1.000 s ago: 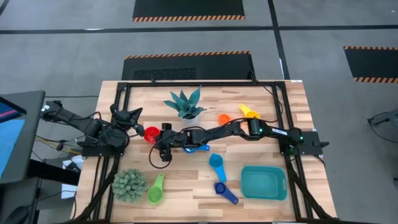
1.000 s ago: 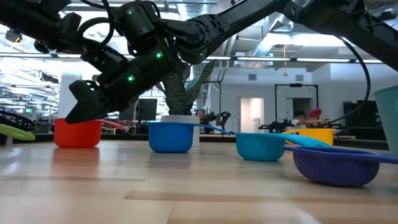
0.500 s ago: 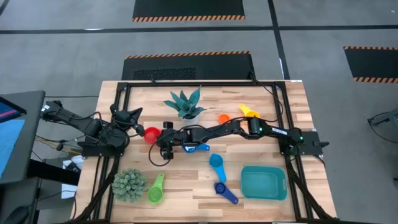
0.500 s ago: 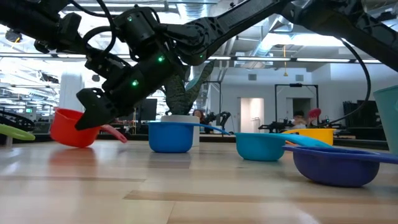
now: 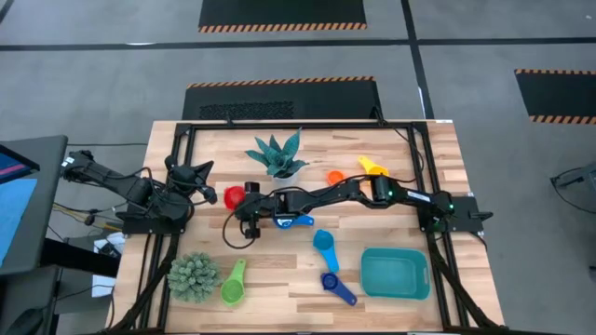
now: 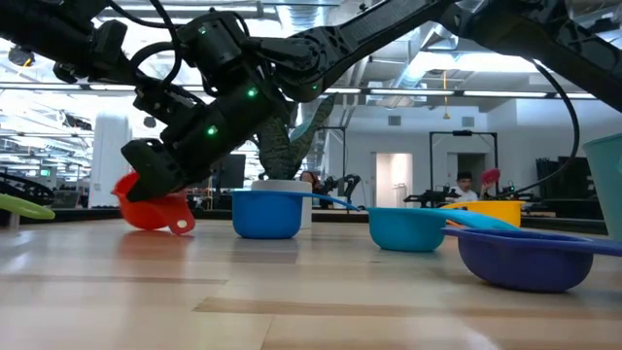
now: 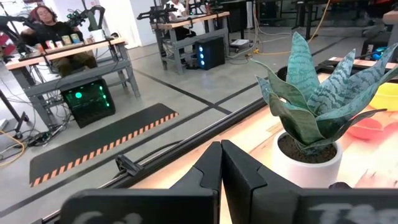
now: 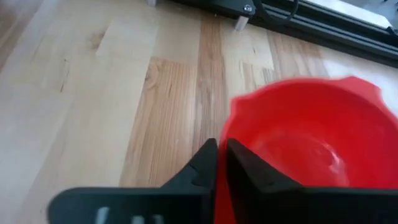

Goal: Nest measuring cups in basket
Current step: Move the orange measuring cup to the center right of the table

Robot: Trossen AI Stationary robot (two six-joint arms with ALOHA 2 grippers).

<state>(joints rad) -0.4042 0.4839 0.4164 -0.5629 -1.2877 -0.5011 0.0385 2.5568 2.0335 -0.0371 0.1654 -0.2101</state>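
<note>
The red measuring cup [image 5: 232,195] lies tipped at the table's centre left, with my right gripper [image 5: 245,198] shut on it; the low view shows it too [image 6: 154,209]. My left gripper [image 7: 221,167] is shut on nothing and waits by the left edge [image 5: 201,171]. Other cups lie loose on the wood: blue [image 5: 300,221], light blue [image 5: 324,244], dark blue [image 5: 333,283], green [image 5: 233,284], orange [image 5: 335,177] and yellow [image 5: 372,167]. The teal basket [image 5: 395,274] stands at the near right. My right gripper holds the red cup by its rim [image 8: 229,127]. The wall is pinched with one finger [image 8: 202,163] outside and the other inside the bowl. The fingers slant down from the table's right. The cup is tilted, its handle [image 6: 180,226] down at the tabletop.
A spiky potted plant [image 5: 277,155] stands at the far middle, just behind my right arm. A round bushy plant [image 5: 194,276] sits at the near left beside the green cup. A black frame rail [image 5: 298,126] runs along the far edge.
My right gripper has shut on the red cup's rim while staying in place. The cup stood flat on the table before. It has since tipped over toward the gripper, with its handle swung down to the wood.
</note>
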